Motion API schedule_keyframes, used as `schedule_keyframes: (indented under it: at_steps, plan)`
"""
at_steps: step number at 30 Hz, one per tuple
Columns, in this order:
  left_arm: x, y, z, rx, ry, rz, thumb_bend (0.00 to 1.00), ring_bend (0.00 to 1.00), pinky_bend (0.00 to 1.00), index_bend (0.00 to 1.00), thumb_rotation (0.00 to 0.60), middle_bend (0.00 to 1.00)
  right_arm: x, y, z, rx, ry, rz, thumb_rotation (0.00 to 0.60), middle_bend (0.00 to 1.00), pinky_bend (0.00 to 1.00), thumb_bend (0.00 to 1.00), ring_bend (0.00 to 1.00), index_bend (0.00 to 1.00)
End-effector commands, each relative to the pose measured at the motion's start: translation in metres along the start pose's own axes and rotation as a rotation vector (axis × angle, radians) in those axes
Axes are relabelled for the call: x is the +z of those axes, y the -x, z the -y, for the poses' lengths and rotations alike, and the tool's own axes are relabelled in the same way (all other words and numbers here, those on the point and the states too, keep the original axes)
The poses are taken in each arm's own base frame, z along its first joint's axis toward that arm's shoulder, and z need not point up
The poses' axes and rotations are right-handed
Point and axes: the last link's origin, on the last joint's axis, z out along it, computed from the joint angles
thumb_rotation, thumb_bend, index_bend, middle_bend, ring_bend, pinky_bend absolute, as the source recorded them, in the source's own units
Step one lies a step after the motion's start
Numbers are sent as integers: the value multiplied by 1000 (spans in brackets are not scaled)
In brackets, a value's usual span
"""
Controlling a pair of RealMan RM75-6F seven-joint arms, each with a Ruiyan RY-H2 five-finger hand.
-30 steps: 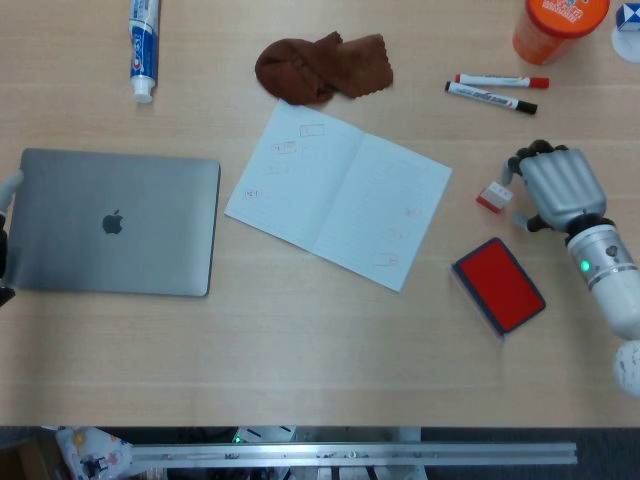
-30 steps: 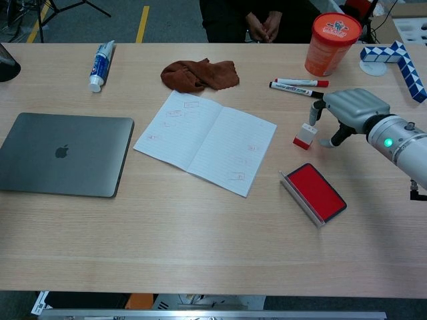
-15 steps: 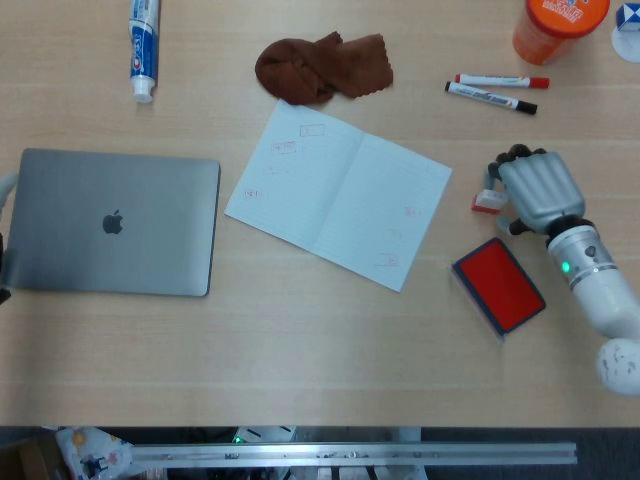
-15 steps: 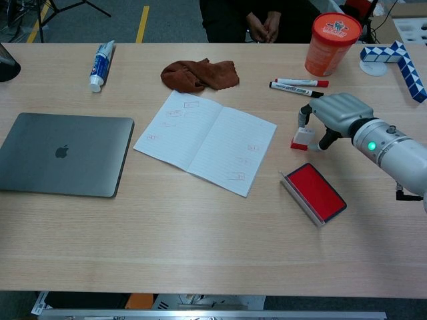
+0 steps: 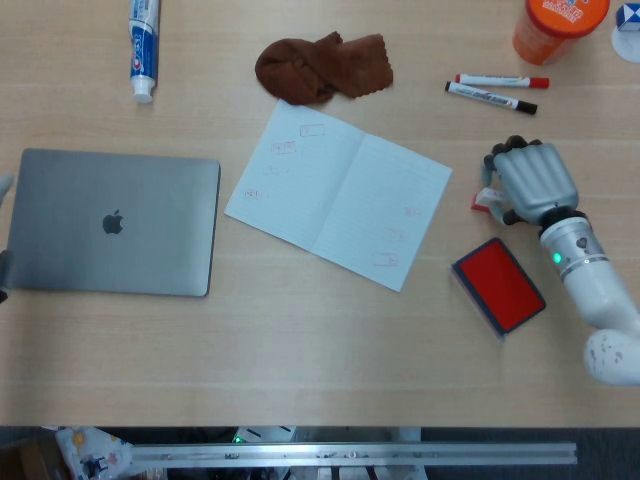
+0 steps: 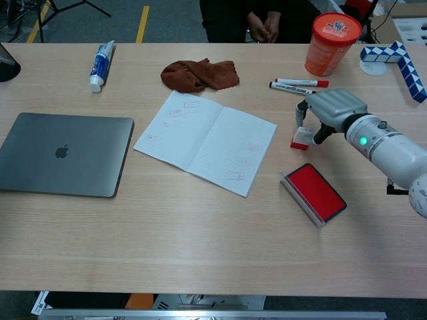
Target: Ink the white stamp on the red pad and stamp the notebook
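Observation:
The white stamp (image 5: 486,200) (image 6: 301,138) with a red base stands on the table just right of the open notebook (image 5: 338,195) (image 6: 205,141). My right hand (image 5: 530,180) (image 6: 328,109) is over the stamp, pinching it between a finger on its left side and the thumb on its right. The stamp still touches the table. Below the hand lies the red ink pad (image 5: 498,285) (image 6: 315,191), lid open. Several faint red marks show on the notebook pages. Only a sliver of my left hand (image 5: 4,186) shows at the left edge, beside the laptop.
A closed grey laptop (image 5: 115,222) (image 6: 61,154) lies at the left. Along the far side are a toothpaste tube (image 5: 143,45), a brown cloth (image 5: 322,66), two markers (image 5: 495,88) and an orange cup (image 5: 558,25). A blue-white snake puzzle (image 6: 400,60) is far right.
My right hand moved left onto the stamp and its fingers closed around it. The stamp shifted slightly left. The left hand sliver slid further out of frame.

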Motion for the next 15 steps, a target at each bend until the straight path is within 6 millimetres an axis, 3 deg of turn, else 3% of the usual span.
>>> schedule_keyframes:
  at_steps: [1, 15]
  plan:
    - [0, 0, 1, -1, -2, -1, 262, 0, 45, 0, 600, 0, 1, 1, 0, -4, 5, 5, 600, 377, 349, 253, 228, 493]
    - [-1, 1, 3, -4, -5, 2, 262, 0, 45, 0, 600, 0, 2, 3, -3, -7, 21, 14, 600, 381, 349, 254, 231, 513]
